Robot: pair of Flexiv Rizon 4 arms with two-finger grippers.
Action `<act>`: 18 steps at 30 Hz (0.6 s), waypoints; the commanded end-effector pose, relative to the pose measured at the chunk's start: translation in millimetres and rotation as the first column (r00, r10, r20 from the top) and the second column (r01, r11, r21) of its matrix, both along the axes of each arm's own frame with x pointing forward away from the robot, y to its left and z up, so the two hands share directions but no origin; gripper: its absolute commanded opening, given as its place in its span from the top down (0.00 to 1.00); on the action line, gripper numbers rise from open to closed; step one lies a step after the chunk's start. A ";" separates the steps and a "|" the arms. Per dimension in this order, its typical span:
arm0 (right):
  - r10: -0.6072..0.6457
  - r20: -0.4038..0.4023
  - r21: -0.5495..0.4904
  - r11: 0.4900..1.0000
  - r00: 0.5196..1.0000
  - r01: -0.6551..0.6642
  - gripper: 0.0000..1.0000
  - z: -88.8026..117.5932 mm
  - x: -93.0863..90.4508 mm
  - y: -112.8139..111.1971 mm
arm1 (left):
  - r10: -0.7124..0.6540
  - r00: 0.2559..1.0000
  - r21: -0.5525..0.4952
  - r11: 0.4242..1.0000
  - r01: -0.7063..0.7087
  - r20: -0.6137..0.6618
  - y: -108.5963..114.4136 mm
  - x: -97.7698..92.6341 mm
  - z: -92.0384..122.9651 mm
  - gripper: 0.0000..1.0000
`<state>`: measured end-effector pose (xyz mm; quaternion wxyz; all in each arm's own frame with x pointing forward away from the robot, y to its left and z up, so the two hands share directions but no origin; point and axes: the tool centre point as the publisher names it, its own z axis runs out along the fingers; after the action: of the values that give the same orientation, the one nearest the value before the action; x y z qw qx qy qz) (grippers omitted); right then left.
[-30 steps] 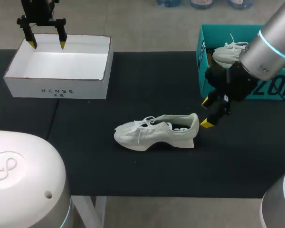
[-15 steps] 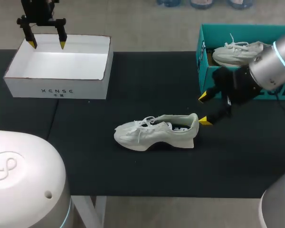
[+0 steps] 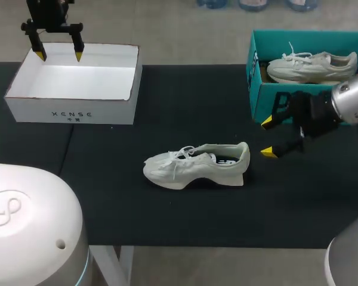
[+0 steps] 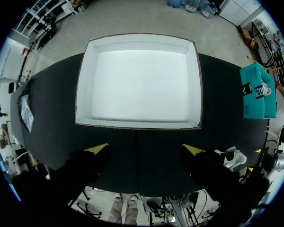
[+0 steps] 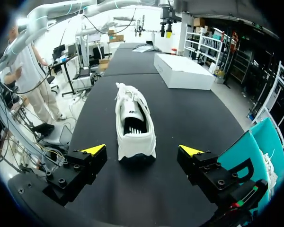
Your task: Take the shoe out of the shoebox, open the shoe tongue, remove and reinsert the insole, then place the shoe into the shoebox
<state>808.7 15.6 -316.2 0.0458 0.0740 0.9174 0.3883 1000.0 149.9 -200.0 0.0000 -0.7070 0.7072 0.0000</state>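
A white sneaker [image 3: 197, 165] lies on its sole on the black table, toe to the left and heel to the right. My right gripper [image 3: 268, 137] hangs open just right of the heel, apart from it. The right wrist view shows the sneaker [image 5: 134, 124] ahead of that gripper [image 5: 143, 150], heel nearest, dark insole visible inside. A teal shoebox [image 3: 259, 89] at the back right holds a second white sneaker [image 3: 310, 67]. My left gripper [image 3: 58, 55] hangs open over the white box [image 3: 73, 109] at the back left. In the left wrist view that gripper [image 4: 146, 150] looks down into the white box [image 4: 139, 123].
The white box [image 5: 182, 71] lies beyond the shoe's toe in the right wrist view, with the teal box wall [image 5: 255, 156] beside the right gripper. The teal shoebox [image 4: 257, 92] and part of the sneaker [image 4: 231, 158] show in the left wrist view.
My right arm has drawn back to the right and levelled out, its gripper leaving the shoe's heel and uncovering the shoe in the teal box. The left arm and the sneaker have not moved.
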 end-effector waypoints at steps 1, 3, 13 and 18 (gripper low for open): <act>-0.036 0.030 0.036 0.999 0.999 0.035 0.00 -19.6 -5.3 5.7 | 0.000 1.000 0.000 1.000 0.000 0.000 0.0 0.0 0.0 0.00; -0.041 0.044 0.034 0.999 0.998 0.039 0.00 -25.6 -7.2 6.2 | 0.000 1.000 0.000 1.000 0.000 0.000 0.0 0.0 0.0 0.00; 0.002 0.077 0.065 0.998 0.997 -0.007 0.00 -51.8 -3.7 12.1 | 0.000 1.000 0.000 1.000 0.000 0.000 0.0 0.0 0.0 0.00; 0.049 0.044 0.047 0.998 0.998 -0.051 0.00 -69.8 -5.9 19.5 | 0.000 1.000 0.000 1.000 0.000 0.000 0.0 0.0 0.0 0.00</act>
<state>791.5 28.8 -377.0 0.0651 0.0489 0.9061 0.4152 1000.0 150.0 -200.0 0.0000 -0.7070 0.7072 0.0000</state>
